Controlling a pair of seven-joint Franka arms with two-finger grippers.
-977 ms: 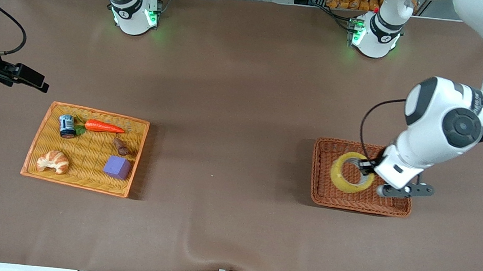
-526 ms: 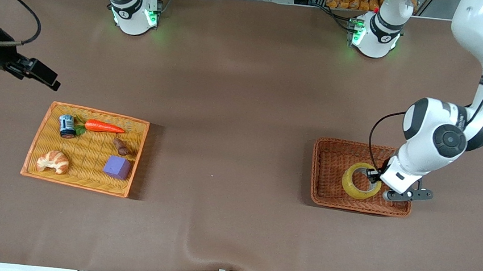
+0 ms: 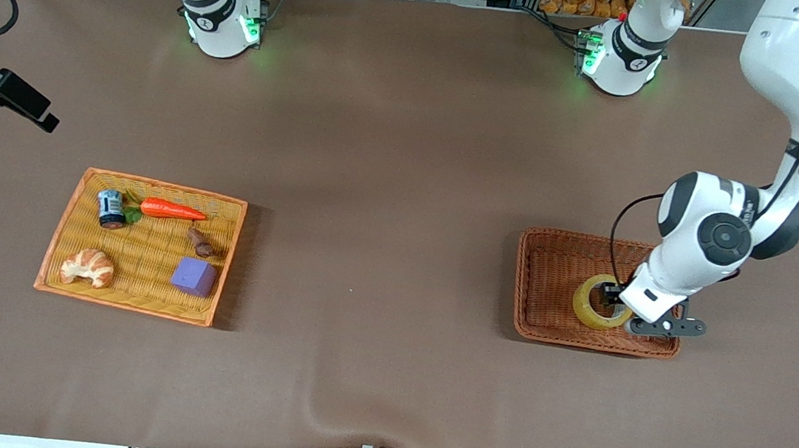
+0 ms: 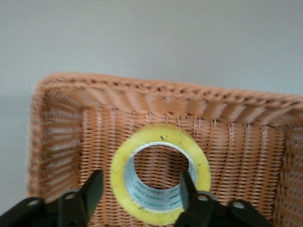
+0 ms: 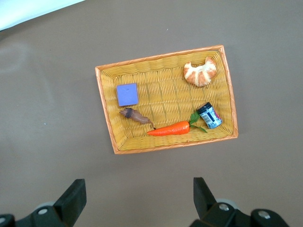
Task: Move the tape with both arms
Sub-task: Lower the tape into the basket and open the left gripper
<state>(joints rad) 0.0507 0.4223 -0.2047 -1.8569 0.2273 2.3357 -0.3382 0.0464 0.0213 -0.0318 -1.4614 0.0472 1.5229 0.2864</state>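
Note:
The yellow tape roll (image 3: 587, 308) lies flat in the brown wicker basket (image 3: 550, 269) toward the left arm's end of the table. My left gripper (image 3: 617, 306) is low over it and open. In the left wrist view the tape (image 4: 161, 133) sits between the jaws of this gripper (image 4: 141, 189), one finger outside the ring and the other at the hole's inner wall, with a gap to the ring. My right gripper (image 5: 137, 187) is open and empty, high above the table beside the yellow tray (image 5: 165, 94). Only that arm's black wrist part (image 3: 11, 100) shows in the front view.
The yellow wicker tray (image 3: 143, 256) toward the right arm's end holds a croissant (image 3: 87, 267), a purple cube (image 3: 193, 276), a carrot (image 3: 171, 210), a small can (image 3: 110, 208) and a brown piece (image 3: 201, 242). Brown cloth covers the table between tray and basket.
My left gripper has come down with the tape into the basket, and the roll now rests on its floor. My right arm's hand has risen a little.

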